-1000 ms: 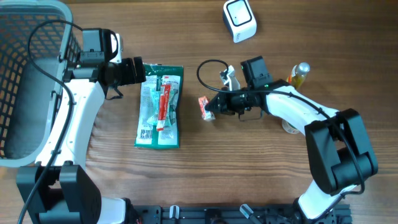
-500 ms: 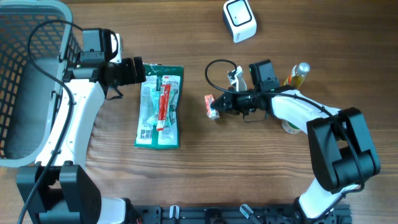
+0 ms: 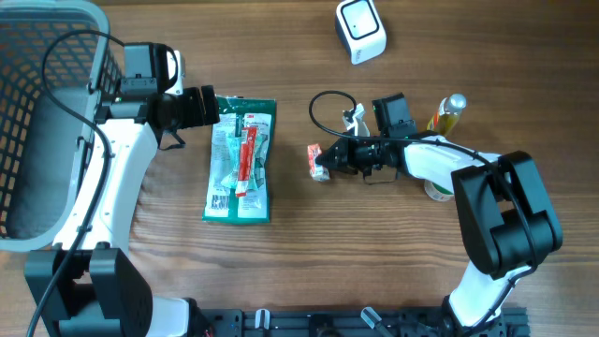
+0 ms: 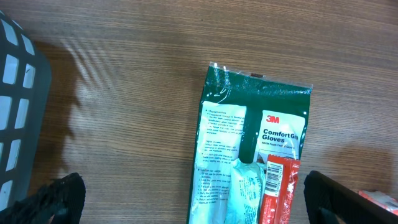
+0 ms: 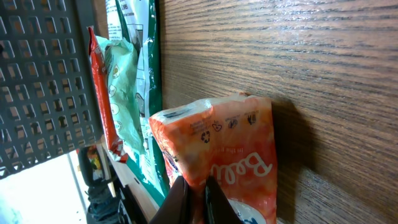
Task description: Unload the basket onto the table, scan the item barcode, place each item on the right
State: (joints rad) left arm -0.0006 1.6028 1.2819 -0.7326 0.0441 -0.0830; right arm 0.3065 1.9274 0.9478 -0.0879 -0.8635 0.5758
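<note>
Surveying the wooden table (image 3: 309, 253) from largest item to smallest: a grey mesh basket (image 3: 37, 112) occupies the far left. A green 3M Comfort Grip Gloves pack (image 3: 241, 159) lies flat just right of the left gripper (image 3: 208, 107), whose fingers stand wide apart and hold nothing. A white barcode scanner (image 3: 361, 30) sits at the table's far edge. The item in hand, a small orange snack packet (image 5: 224, 155), is near mid-table, pinched by its edge in the right gripper (image 5: 194, 198), fingers together on it. Whether it is clear of the wood cannot be told. Assessment: packet gripped. The packet is well apart from the scanner, so presenting its barcode to the scanner window is left.
</note>
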